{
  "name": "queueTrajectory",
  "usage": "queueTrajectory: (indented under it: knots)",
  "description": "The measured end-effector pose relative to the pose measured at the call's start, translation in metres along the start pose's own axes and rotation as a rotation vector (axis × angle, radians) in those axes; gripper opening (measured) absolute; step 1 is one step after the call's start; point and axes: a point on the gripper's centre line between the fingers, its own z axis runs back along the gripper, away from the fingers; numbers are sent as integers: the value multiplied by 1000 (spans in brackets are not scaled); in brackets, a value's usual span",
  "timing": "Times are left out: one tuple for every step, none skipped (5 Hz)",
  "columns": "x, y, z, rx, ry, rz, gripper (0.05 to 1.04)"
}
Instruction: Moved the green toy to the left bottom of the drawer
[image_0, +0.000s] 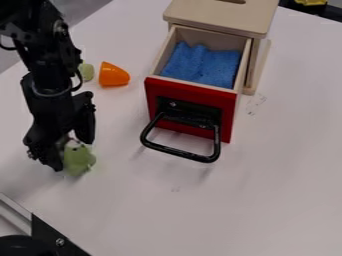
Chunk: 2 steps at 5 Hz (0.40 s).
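Green toy figure (81, 160) was right at the black pincer's (72, 153) tip, toward its lower right, down and left of the red-fronted drawer (155, 92), though I couldn't tell whether it was gripped.

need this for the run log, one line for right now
tool at green toy | grasp unclear | toy lower left of open drawer in view | blue material inside drawer

Green toy (80, 161) partly hidden by pincer (71, 154); cabinet (220, 19), yellow thing (310, 2) cut off by top edge.
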Motion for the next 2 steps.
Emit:
queueTrajectory:
  knots:
    - [0, 1, 15, -21, -4, -10, 999]
    - [7, -2, 47, -57, -49, -40, 999]
